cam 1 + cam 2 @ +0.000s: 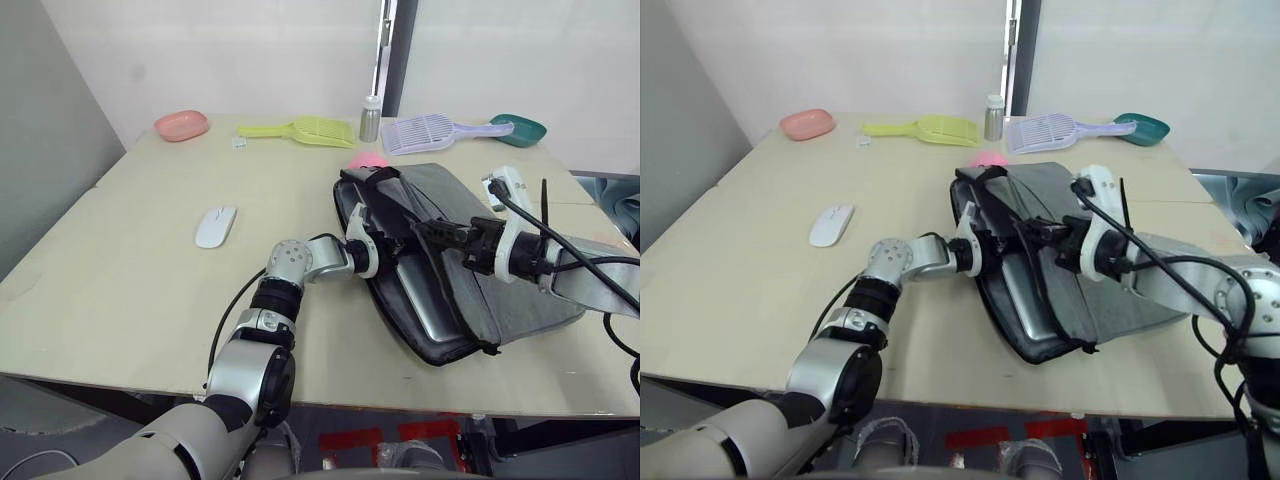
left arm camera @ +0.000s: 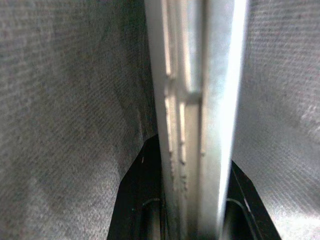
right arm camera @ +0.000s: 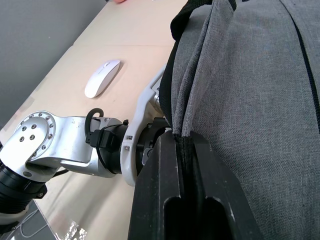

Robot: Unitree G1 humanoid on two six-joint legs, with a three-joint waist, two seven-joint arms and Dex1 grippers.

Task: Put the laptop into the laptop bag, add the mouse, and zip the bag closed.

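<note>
The first step is in hand: the laptop (image 1: 425, 298) lies partly inside the laptop bag (image 1: 520, 290), its silver edge showing in the open mouth along the bag's near-left side. The left gripper (image 1: 392, 243) reaches into that mouth, jaws clamped on the laptop's thin edge, grey lining on either side in the left wrist view. The right gripper (image 1: 425, 232) comes in from 3 o'clock, jaws pinched shut on the bag's upper flap (image 3: 186, 112), holding the opening up.

My reading is that the next move calls for pushing the laptop fully in while the flap stays lifted, then letting go and fetching the mouse (image 1: 216, 226).

The mouse sits on the desk (image 1: 130, 290) at about 9 o'clock from the bag, well apart, with a bare path to it. Along the far edge lie a pink dish (image 1: 181, 125), a yellow scoop (image 1: 300, 130), a small bottle (image 1: 371, 118), a lilac scoop (image 1: 432, 131) and a green scoop (image 1: 520, 128); a pink toy (image 1: 368, 159) sits just beyond the bag's far corner. None blocks the work.
</note>
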